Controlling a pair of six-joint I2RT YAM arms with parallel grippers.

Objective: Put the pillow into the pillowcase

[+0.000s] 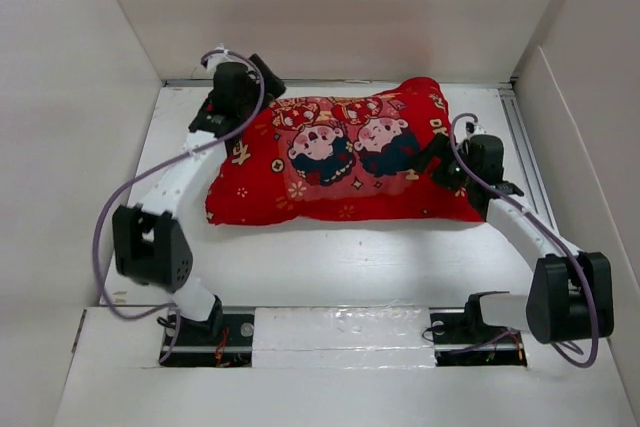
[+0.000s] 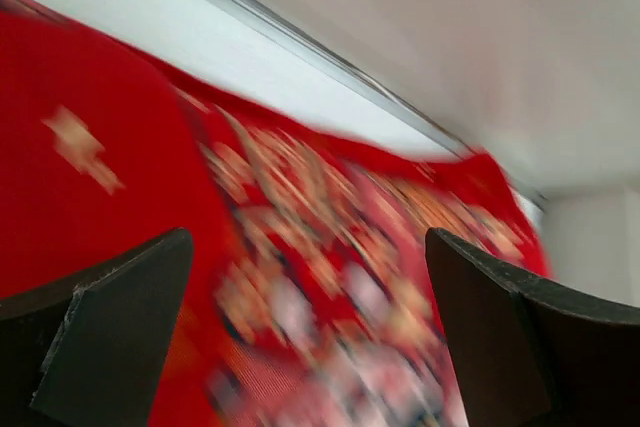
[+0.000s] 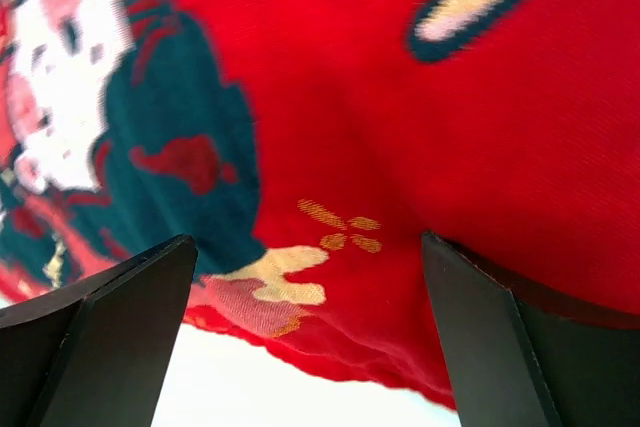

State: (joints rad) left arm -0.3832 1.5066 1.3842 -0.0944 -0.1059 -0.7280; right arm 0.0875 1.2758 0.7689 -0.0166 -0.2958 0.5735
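Top external view first: the pillowcase (image 1: 340, 162) lies plump and rounded across the middle of the white surface (image 1: 330, 262), its cartoon print facing up, and no white of the pillow shows anywhere, so the pillow looks to be inside, filling the case from end to end. The stuffing itself appears done. The left gripper (image 2: 308, 239) sits at the far left corner of the case with its fingers spread wide and nothing held between them; its view is blurred. The right gripper (image 3: 308, 239) is at the right end, also spread apart and holding nothing, with red cloth just ahead of it. I can't tell which end is the mouth or whether it is tucked shut, so a final tidy of the opening may be all that's left.
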